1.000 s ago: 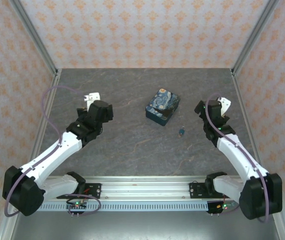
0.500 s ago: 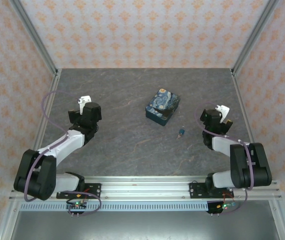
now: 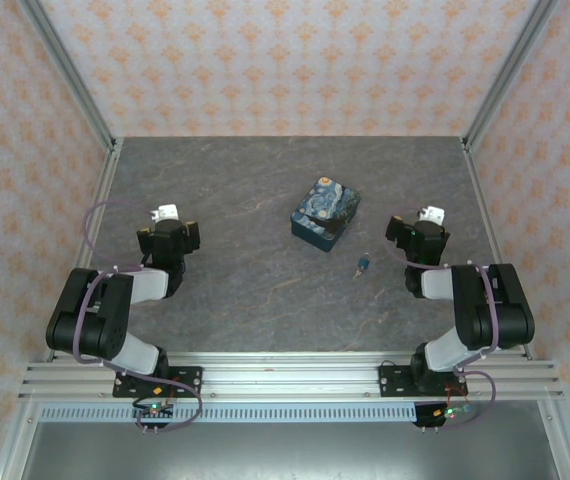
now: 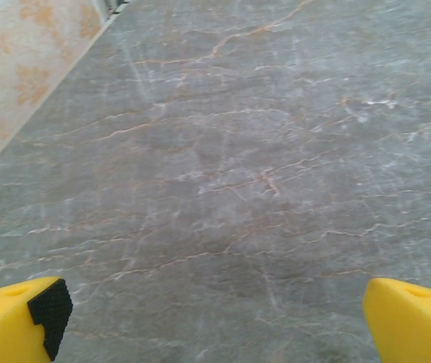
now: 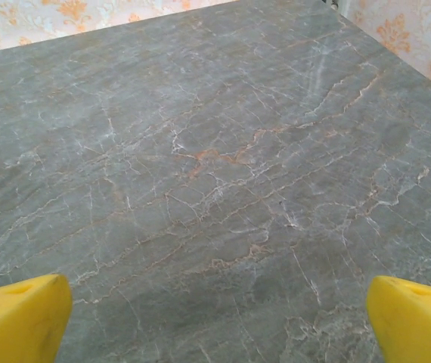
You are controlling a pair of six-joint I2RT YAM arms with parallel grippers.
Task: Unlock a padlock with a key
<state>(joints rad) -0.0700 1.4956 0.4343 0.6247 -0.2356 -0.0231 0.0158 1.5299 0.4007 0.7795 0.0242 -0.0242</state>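
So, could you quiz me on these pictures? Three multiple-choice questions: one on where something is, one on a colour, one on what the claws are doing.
1. Where is the key relative to the padlock?
A. On top of it
B. On the table, apart from it, on the right gripper's side
C. Stuck into it

2. What colour are the left gripper's fingers?
A. Red
B. Yellow
C. Green

3. What state are the two grippers in?
A. Both open, holding nothing
B. Left shut on the key
C. Right shut on the padlock

Answers: C, the key is stuck into the padlock in the top view. B, the wrist view shows yellow fingers. A, each wrist view shows fingers wide apart with bare table between.
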